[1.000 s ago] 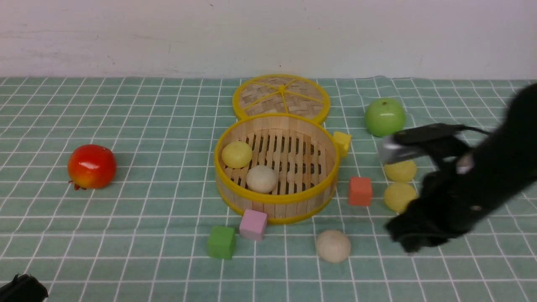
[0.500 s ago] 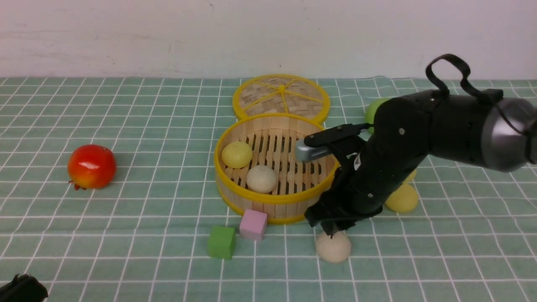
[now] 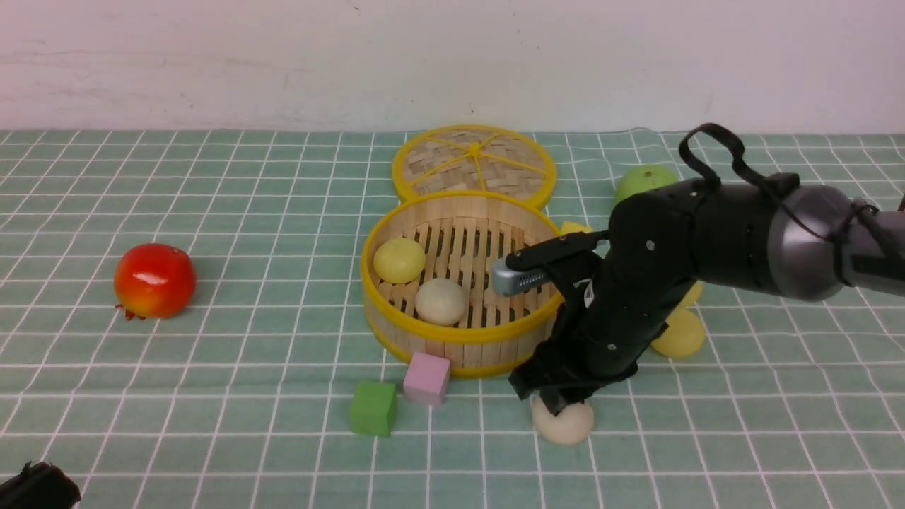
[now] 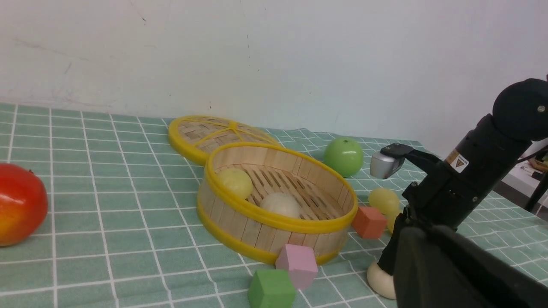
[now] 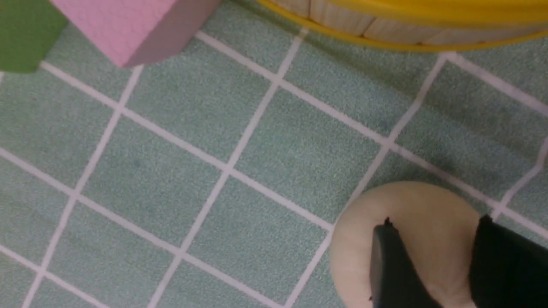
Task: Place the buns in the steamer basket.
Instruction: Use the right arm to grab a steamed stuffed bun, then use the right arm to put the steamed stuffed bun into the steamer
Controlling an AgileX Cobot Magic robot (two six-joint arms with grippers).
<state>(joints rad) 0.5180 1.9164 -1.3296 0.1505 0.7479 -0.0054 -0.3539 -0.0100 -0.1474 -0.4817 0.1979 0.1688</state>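
Front view: beige bun (image 3: 567, 425) sits dome-up beneath right claw (image 3: 556, 401).

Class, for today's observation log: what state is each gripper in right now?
Left gripper: shut.
Right gripper: open, jaws set down over the beige bun; whether it grips yet cannot be told.

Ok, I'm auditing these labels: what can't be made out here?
- Front view: the right arm hides the orange cube and most of the yellow cube and farther yellow bun.
- Right wrist view: the beige bun runs off the edge; whether the right tool grips it is unclear.
- Front view: the left tool is cut off at the bottom corner.
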